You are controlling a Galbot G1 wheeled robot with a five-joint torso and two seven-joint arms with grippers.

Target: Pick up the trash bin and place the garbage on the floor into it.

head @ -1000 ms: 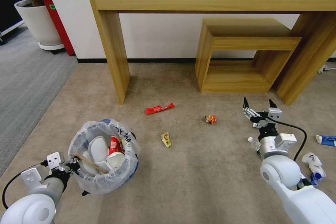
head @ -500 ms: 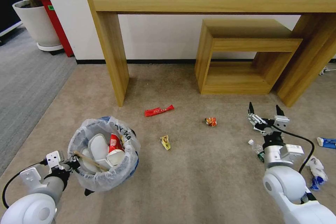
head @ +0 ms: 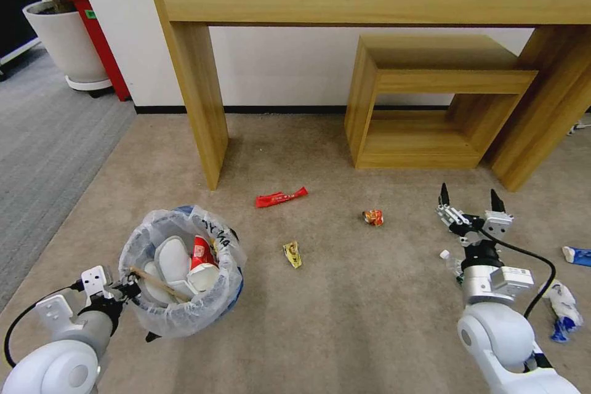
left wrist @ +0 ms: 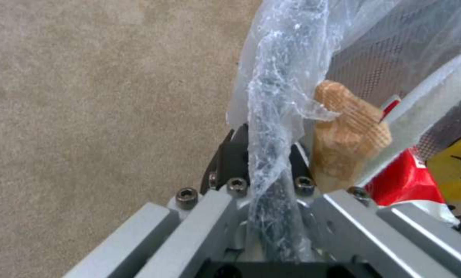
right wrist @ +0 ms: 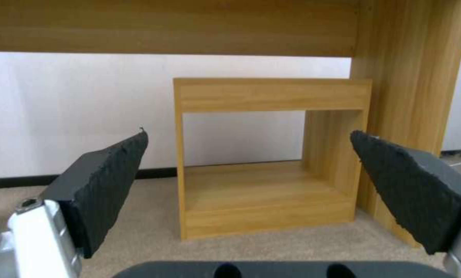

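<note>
Blue trash bin (head: 184, 271) clamped in left end effector (head: 126, 289)

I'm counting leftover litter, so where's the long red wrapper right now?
In the head view, the long red wrapper lies on the tan carpet near the centre, just in front of the wooden table's left leg, beyond the small yellow wrapper.

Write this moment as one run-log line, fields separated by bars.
left gripper: shut on trash bin rim | right gripper: open, empty, above floor | red wrapper: on floor
</note>
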